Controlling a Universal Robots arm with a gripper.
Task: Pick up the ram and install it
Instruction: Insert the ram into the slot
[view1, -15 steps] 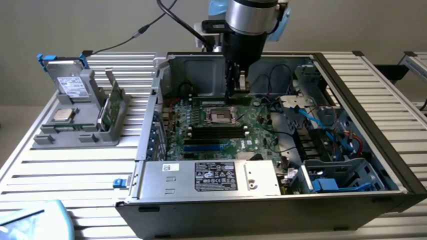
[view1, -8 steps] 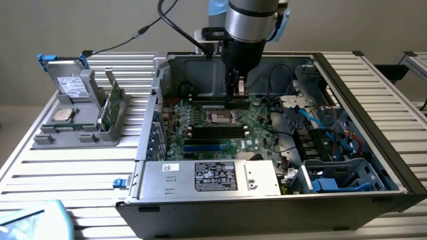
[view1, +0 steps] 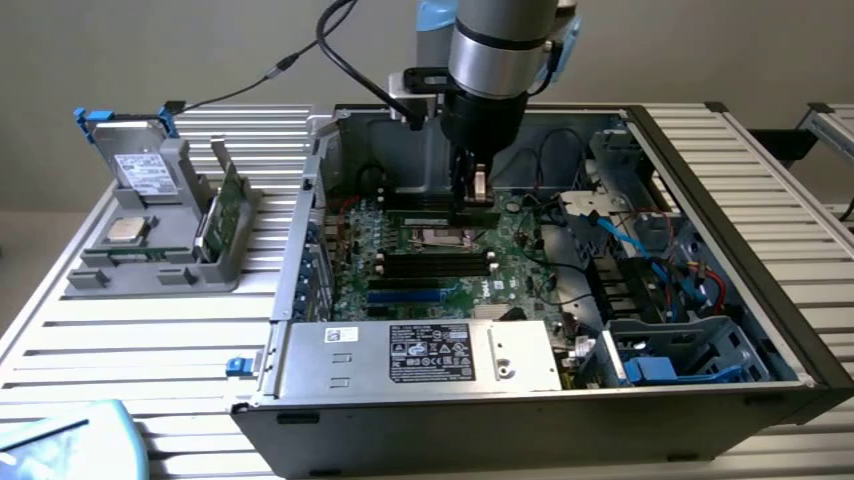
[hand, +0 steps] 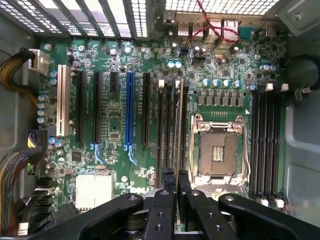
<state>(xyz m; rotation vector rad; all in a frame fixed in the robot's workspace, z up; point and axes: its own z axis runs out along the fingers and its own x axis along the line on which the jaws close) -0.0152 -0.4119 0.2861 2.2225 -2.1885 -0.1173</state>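
Tool (view1: 477, 196) (hand: 176, 173) fingers (hand: 169, 178) are clenched on the ram (hand: 177, 125), pinching the thin board by its two flat faces. It is held inside the open computer case (view1: 747, 330), low over the motherboard (hand: 117, 100). Seen from the wrist, the ram shows edge-on as a narrow strip reaching away from the fingertips. Its long axis runs level with the motherboard and parallel to the black memory slots (hand: 165, 125), with the board standing on edge and its faces upright. It lies just beside the processor socket (view1: 438, 237) (hand: 218, 150), over the bank of slots along that side of the socket. It lines up with one of the slots nearest the socket. Whether its lower edge touches the slot or hangs just above cannot be told.

The arm (view1: 501, 50) comes straight down from above, its silver wrist section vertical and the tool pointing at the motherboard right next to the socket. A black cable (view1: 350, 70) loops off the wrist.

Well apart from the socket, outside the case, a grey rack (view1: 147, 260) sits on the slatted worktop (view1: 134, 340) with a green board (view1: 228, 205) standing on edge in it.
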